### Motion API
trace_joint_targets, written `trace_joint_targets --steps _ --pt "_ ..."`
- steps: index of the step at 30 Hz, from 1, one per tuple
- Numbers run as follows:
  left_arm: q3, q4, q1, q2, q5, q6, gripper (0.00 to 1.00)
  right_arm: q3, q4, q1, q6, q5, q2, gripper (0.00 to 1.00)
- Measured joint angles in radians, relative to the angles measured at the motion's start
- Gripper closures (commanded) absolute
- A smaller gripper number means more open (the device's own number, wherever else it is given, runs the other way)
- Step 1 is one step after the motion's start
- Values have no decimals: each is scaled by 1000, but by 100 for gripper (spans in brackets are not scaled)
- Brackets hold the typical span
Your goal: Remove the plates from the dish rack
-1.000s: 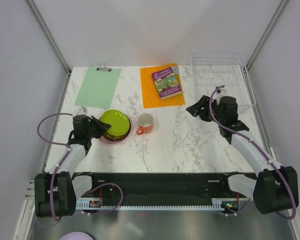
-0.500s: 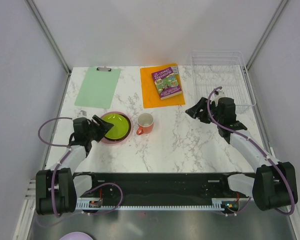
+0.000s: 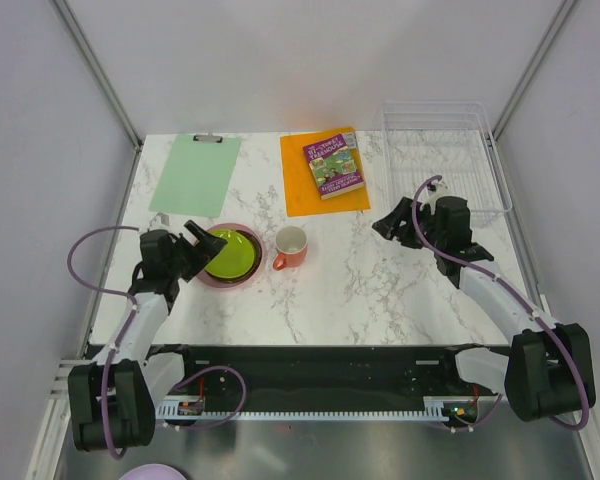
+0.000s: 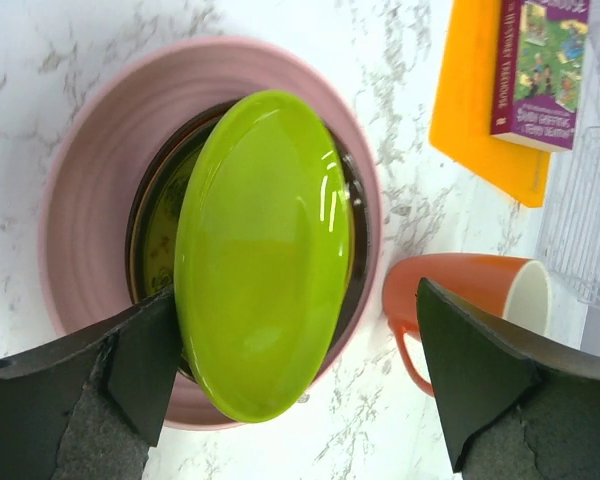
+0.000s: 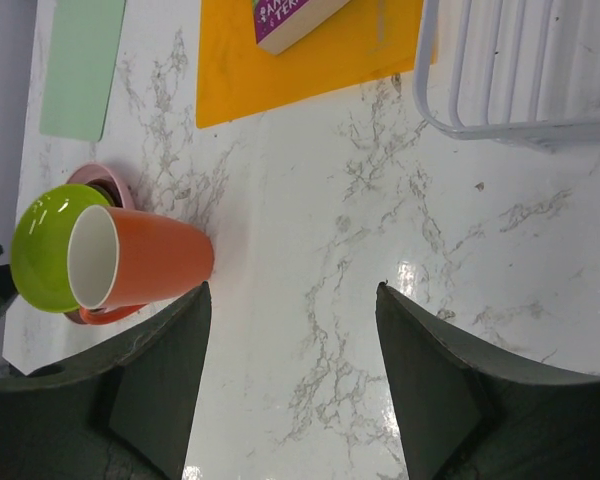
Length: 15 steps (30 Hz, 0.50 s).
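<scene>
A lime green plate [image 3: 230,252] lies on top of a stack inside a larger pink plate [image 3: 230,285] at the table's left. In the left wrist view the green plate [image 4: 265,250] covers a dark plate [image 4: 148,225] within the pink rim [image 4: 90,180]. My left gripper [image 3: 196,248] is open, its jaws [image 4: 295,290] standing wide on either side of the green plate's near edge. The see-through dish rack [image 3: 445,150] stands at the back right with no plate showing in it. My right gripper [image 3: 395,222] hangs open and holds nothing over bare marble [image 5: 292,288], in front of the rack [image 5: 520,70].
An orange-and-white mug [image 3: 292,245] stands right beside the plate stack. An orange mat [image 3: 300,190] with a purple book [image 3: 333,164] lies at the back centre. A green clipboard [image 3: 195,175] lies at the back left.
My left gripper went from shut to wide open and let go of the green plate, which is still tilted on the stack. The right arm barely shifted.
</scene>
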Motion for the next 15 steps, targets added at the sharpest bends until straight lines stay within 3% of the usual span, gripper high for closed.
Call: trace_joint_targets --steps 8,15 --pt "147 -122 0 -40 -3 94 0 0 -45 0 -50 48 0 26" --pt "157 -161 0 13 0 123 0 0 -63 0 -71 71 0 26"
